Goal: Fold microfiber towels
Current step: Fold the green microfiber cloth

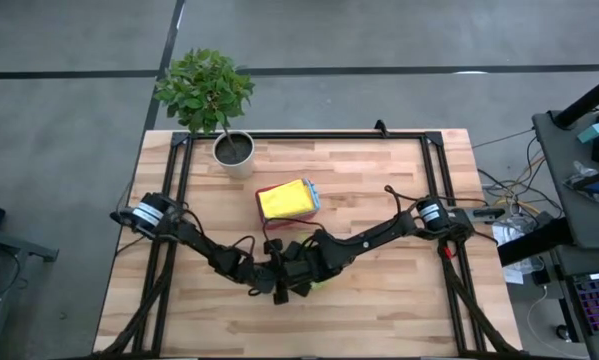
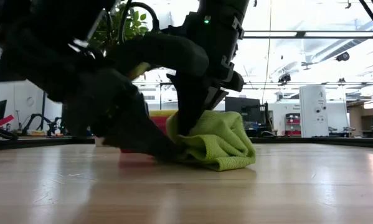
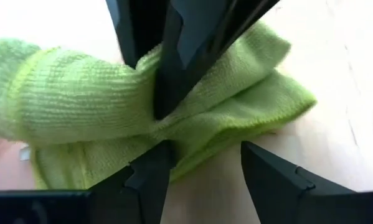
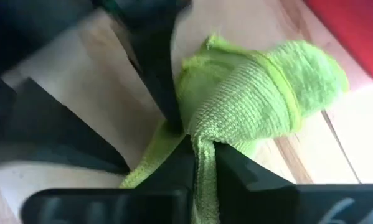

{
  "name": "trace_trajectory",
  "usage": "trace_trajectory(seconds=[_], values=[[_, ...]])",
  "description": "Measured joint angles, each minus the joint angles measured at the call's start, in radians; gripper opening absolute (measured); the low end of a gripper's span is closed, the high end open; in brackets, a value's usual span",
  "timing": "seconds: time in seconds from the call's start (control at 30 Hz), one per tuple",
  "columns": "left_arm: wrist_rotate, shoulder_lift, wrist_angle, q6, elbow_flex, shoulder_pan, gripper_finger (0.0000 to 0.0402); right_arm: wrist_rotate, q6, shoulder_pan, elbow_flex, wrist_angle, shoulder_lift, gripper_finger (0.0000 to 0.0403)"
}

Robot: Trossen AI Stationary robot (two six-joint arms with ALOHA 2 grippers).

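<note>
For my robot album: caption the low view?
Two end effectors meet on a bunched lime green towel on the wooden table.

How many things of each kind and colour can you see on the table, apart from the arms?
Lime green towel: 1
Yellow towel: 1
Teal-blue towel: 1, only an edge shows
Red-pink tray: 1
Potted plant: 1
Total: 5 in view; the stack may hide more.
</note>
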Motion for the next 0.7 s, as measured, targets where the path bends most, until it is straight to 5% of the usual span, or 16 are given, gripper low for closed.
trace_trajectory(seconds=[0.4,0.7], values=[[0.016,-0.079,-0.161,0.003,-0.009,-0.025,0.0180,-0.076,-0.048,0.006,-0.002,0.074,-0.002,0.0158],[0.024,-0.142,-0.293,-0.051,-0.011,-0.048,0.0180,-0.084,-0.046,0.018,-0.002,0.143,-0.002,0.0189]])
